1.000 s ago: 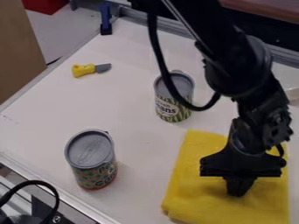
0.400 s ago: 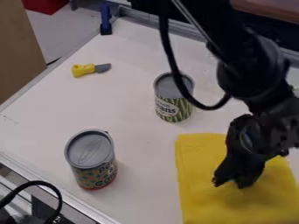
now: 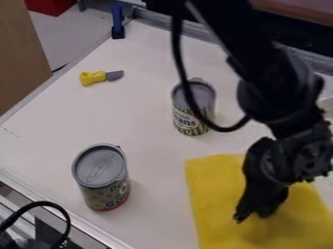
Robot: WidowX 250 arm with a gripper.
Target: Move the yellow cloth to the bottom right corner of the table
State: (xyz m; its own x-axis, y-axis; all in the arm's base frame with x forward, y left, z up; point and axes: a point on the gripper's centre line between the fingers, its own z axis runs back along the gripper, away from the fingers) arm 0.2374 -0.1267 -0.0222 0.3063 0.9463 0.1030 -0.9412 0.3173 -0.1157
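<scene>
Low on the right of the frame, the pincer (image 3: 253, 214) is pointing down at the yellow cloth (image 3: 216, 204); one cannot tell how far open it is, or whether it is gripping any fabric. It is sitting over the middle of the cloth rather than its rim, probably so the whole piece can slide flat across the table (image 3: 156, 155). The cloth is filling the lower right, running past the bottom edge of the frame. It is looking soft and bright, lying nearly flat, with a fairly straight left side and shallow creases, and darkening around the pincer.

Above its upper left corner, a green-striped can (image 3: 184, 118) is standing upright, a black cable (image 3: 228, 128) from the arm (image 3: 257, 63) looping across it. A spotted can (image 3: 101, 177) is standing at lower left; both seem to be leaving the cloth's likely path free. Farther off, a toy knife (image 3: 101, 77) is lying at upper left.
</scene>
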